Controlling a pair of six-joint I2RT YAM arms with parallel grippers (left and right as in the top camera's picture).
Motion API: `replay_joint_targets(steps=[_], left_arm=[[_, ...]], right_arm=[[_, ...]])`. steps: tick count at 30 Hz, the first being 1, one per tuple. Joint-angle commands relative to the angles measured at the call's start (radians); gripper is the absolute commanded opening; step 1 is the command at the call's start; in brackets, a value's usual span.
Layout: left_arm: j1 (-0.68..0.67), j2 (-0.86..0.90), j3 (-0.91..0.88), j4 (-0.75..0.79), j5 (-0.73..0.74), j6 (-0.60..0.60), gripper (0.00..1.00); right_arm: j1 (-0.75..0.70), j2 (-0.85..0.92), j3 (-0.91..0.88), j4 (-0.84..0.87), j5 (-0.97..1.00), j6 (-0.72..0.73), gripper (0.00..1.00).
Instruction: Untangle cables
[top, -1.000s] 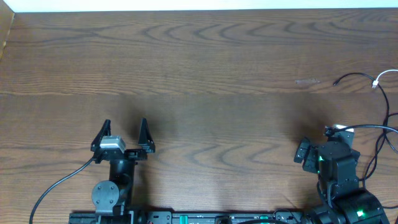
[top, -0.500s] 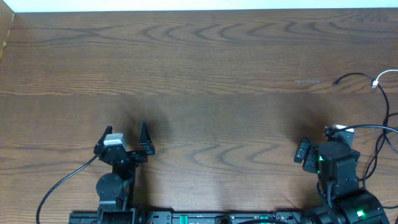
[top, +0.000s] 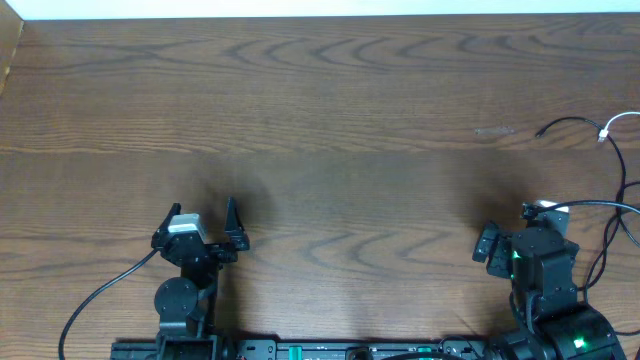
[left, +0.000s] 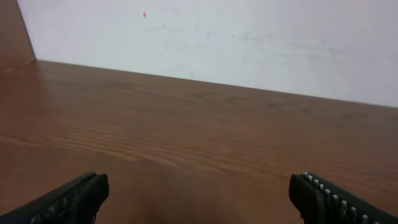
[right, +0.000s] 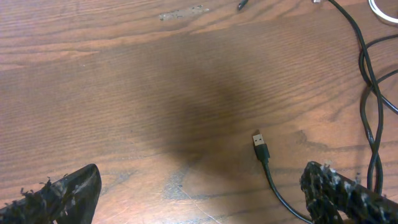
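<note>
Jaws of both grippers are standing spread wide and are gripping nothing. The left gripper (top: 201, 207) is hovering well above the left-middle part of the table (top: 330, 110), well apart from every cord, and is facing across the wood toward a pale wall (left: 249, 43). The right gripper (right: 200, 180) is tilting down at the tabletop. A black cable (right: 270, 173) is lying below it, nearer its right finger, with its USB plug (right: 260, 144) resting flat and untouched. Farther right, more black cables (right: 362, 68) are looping alongside one another. Beyond them, at the table's far right, a white cable (top: 607, 128) is lying beside a black cord end (top: 543, 130).
</note>
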Motion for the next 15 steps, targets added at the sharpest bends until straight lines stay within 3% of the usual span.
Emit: replay_joint_targets(steps=[1, 15], left_arm=[[0.005, -0.009, -0.011, -0.051, -0.021, 0.096, 0.98], [0.005, -0.006, -0.011, -0.050, -0.021, 0.102, 0.98]], right_arm=[[-0.008, -0.004, -0.003, 0.000, 0.005, -0.008, 0.99], [-0.008, -0.004, -0.003, 0.000, 0.005, -0.008, 0.99]])
